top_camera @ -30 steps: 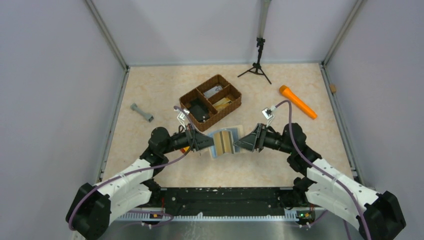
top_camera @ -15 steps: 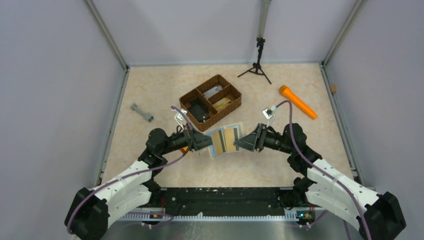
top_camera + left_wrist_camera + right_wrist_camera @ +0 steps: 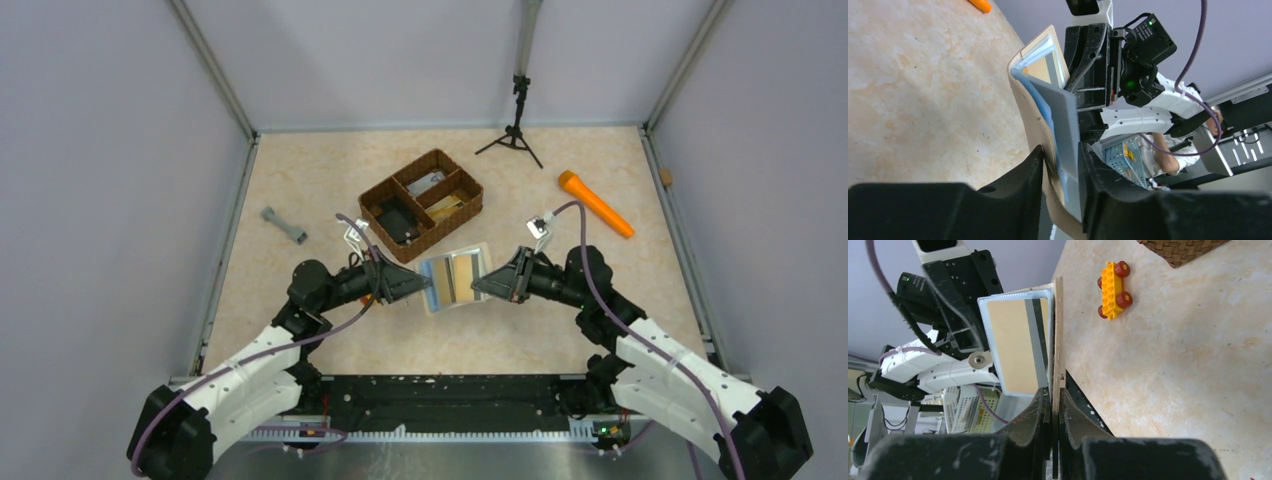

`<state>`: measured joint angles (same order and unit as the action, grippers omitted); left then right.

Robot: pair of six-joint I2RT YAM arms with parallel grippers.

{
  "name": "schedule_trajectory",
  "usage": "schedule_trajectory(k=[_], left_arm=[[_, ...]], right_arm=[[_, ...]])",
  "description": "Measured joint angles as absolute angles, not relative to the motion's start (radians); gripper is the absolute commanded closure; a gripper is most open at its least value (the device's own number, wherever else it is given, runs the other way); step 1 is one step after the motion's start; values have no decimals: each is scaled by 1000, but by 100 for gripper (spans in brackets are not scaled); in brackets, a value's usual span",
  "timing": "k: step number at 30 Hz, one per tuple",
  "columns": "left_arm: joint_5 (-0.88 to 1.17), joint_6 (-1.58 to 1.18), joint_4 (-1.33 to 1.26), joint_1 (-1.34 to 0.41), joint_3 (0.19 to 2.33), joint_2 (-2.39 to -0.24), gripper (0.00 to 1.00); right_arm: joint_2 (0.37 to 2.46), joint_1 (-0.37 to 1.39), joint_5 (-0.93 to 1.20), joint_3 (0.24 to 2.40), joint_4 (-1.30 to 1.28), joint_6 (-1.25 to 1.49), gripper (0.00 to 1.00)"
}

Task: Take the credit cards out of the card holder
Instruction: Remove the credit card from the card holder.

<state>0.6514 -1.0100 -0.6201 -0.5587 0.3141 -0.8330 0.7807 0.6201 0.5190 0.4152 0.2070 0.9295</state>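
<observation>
We hold the open holder (image 3: 1057,330) between us near the tray (image 3: 372,193), left gripper (image 3: 1060,160) opening around one edge and right gripper (image 3: 1057,395) clamped on the other. A tan card (image 3: 1015,347) sits in its pocket.

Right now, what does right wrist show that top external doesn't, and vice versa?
Right wrist only: yellow toy brick with red wheels, seen clearly. Top external only: grey dumbbell, orange cylinder, black tripod. Both: cream-beige, blue-lined card holder open between left fingers and right fingers, tan card inside, brown wicker tray.
</observation>
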Motion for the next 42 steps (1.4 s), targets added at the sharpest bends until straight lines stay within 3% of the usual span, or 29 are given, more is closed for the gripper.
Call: schedule_trajectory(k=[6, 10, 14, 23, 31, 36, 38, 40, 41, 42], left_arm=[[650, -1029, -649, -559, 289, -800, 21], [649, -1040, -660, -559, 267, -770, 11], [648, -1037, -658, -559, 266, -725, 10], [634, -1005, -604, -559, 266, -738, 22], [628, -986, -574, -559, 266, -780, 77], [616, -979, -573, -559, 266, -780, 90], [616, -977, -570, -559, 266, -780, 95], [616, -976, -561, -559, 268, -780, 99], [616, -976, -558, -560, 268, -780, 100], [616, -974, -553, -560, 268, -779, 100]], right_arm=[[776, 620, 498, 412, 194, 973, 100], [776, 620, 498, 409, 201, 1003, 100], [776, 620, 498, 399, 216, 1025, 100], [776, 620, 519, 393, 270, 1060, 100], [774, 620, 543, 392, 284, 1068, 100], [768, 620, 540, 392, 270, 1055, 100], [765, 620, 537, 392, 258, 1041, 90], [762, 620, 529, 392, 237, 1026, 58], [759, 620, 524, 393, 221, 1013, 48], [757, 620, 516, 397, 195, 992, 44]])
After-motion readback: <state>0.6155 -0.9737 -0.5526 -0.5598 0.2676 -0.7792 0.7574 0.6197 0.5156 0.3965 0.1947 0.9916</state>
